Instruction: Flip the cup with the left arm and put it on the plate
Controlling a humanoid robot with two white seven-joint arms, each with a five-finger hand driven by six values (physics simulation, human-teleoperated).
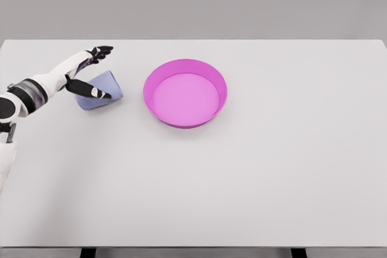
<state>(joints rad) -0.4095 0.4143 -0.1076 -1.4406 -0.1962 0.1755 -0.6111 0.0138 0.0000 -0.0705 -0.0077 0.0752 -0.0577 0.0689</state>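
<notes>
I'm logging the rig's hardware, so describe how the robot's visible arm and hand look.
Only the left arm shows: smooth white shell segments, with a dark band ringed in grey partway along the forearm and a black joint near the picture's edge. The left hand has five slim fingers, black with white patches. No loose cables or lettering can be made out.

Cup (103,89): pale lavender-blue, plain. Plate (185,65): bright magenta, plain. Table (242,173): white. Left hand (91,74): black fingers, white arm.
</notes>
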